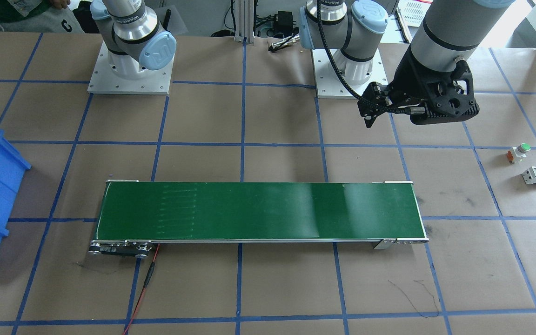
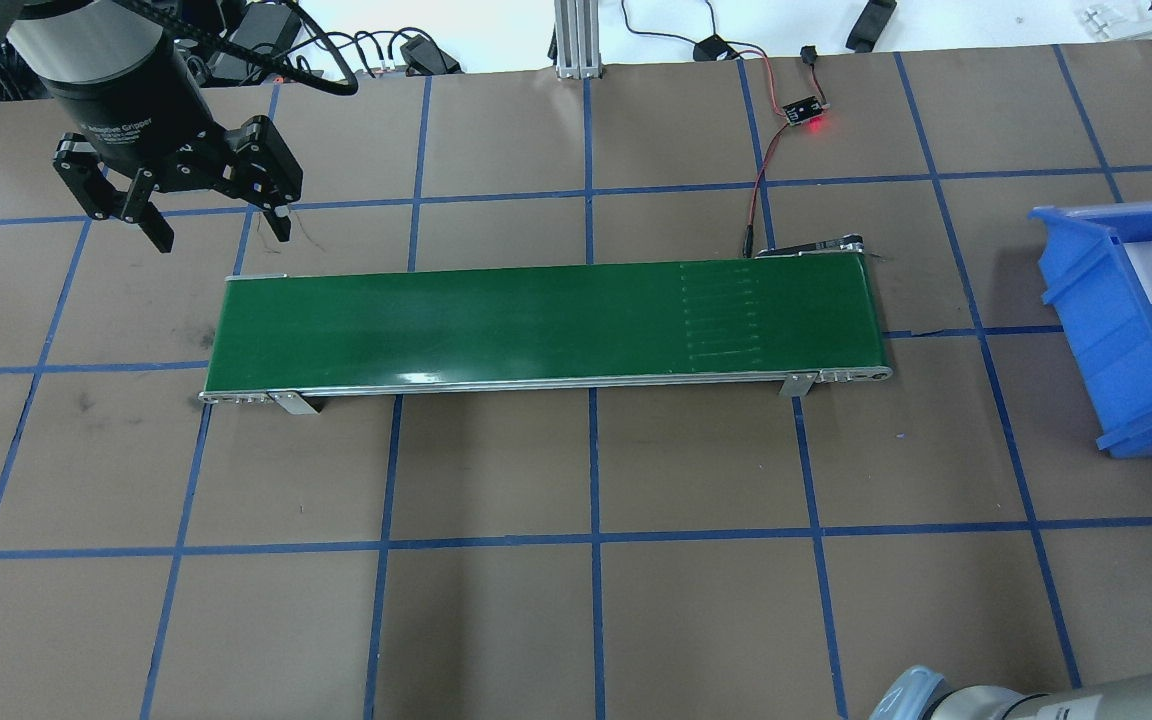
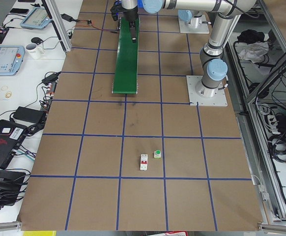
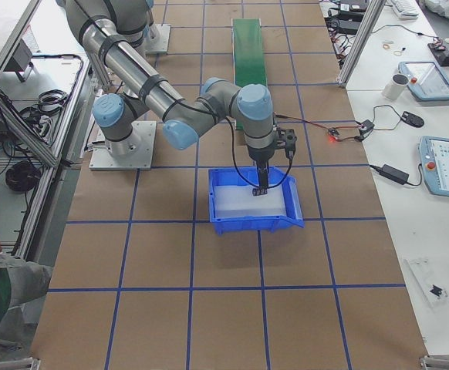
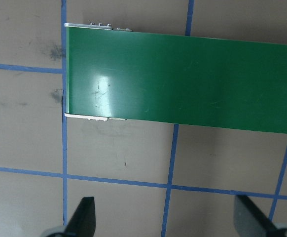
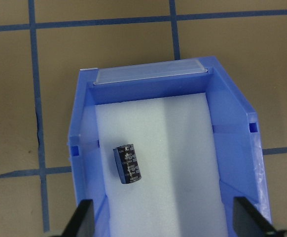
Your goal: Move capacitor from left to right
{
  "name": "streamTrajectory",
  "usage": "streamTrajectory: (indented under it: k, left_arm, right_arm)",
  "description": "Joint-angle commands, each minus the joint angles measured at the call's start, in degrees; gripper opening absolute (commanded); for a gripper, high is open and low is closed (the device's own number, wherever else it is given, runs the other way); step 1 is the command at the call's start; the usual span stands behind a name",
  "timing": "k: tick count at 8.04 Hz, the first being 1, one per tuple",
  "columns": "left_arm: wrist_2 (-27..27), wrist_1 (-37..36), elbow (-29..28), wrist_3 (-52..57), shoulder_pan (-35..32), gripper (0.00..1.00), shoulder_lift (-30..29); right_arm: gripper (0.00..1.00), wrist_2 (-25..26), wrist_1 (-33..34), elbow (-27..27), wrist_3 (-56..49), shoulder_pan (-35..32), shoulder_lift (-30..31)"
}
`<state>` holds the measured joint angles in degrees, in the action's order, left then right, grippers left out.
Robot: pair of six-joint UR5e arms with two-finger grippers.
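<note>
shows the right gripper spread wide and empty, poised above the blue bin. shows the left gripper wide and empty too, hovering by the left end of the green conveyor belt. finds the capacitor lying on its side on the white foam lining inside the bin, left of centre in the right wrist view, clear of the walls. likely hazards: clipping the bin rim on a careless pull-away, or jolting the bin and rolling the round body across the foam. lies with its long axis nearly up-and-down in that view, tilted slightly left at the top, crosswise to the fingers' closing line. cannot tell which end carries the metal face.
</note>
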<state>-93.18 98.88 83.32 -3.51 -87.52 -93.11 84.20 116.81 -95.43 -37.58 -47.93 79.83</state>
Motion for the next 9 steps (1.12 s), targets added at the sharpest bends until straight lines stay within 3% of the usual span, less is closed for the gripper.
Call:
streamTrajectory:
  k: [1, 9]
  left_arm:
    - [-0.16, 0.00, 0.00, 0.00, -0.02, 1.00, 0.03]
    - [0.11, -0.09, 0.00, 0.00, 0.07, 1.00, -0.06]
  right_arm:
    - [1.00, 1.93, -4.30, 1.12, 9.86, -8.64, 5.23]
    - [1.00, 0.96, -6.07, 1.56, 34.74, -30.71, 7.00]
